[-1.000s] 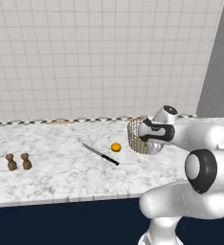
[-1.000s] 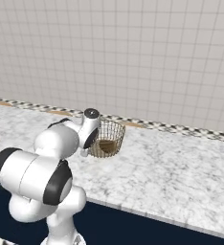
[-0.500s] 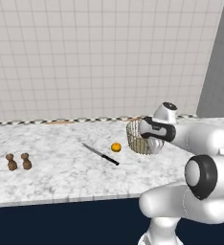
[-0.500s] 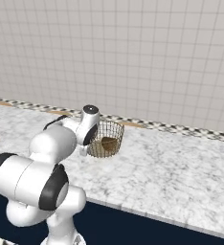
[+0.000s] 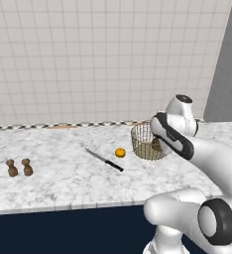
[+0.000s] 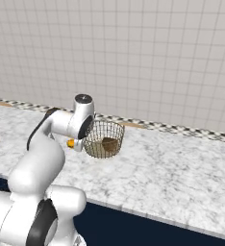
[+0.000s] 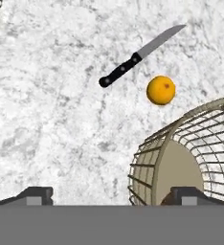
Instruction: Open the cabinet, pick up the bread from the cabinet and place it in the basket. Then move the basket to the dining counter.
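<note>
Gripper [image 7: 111, 194] spread wide, gripping nothing | basket [image 7: 190, 158] upright on dining counter [image 7: 47, 124], its rim at one fingertip | bread [image 6: 109, 143] inside basket | orange ball [image 7: 161, 90], knife [image 7: 138, 56] ahead of jaws

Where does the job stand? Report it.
Done: the bread lies inside the basket, and the basket stands on the dining counter beside the orange ball and knife. In hand: nothing; the fingers stand spread, one each side of the basket's rim. Left: seemingly only pulling the arm clear.
</note>
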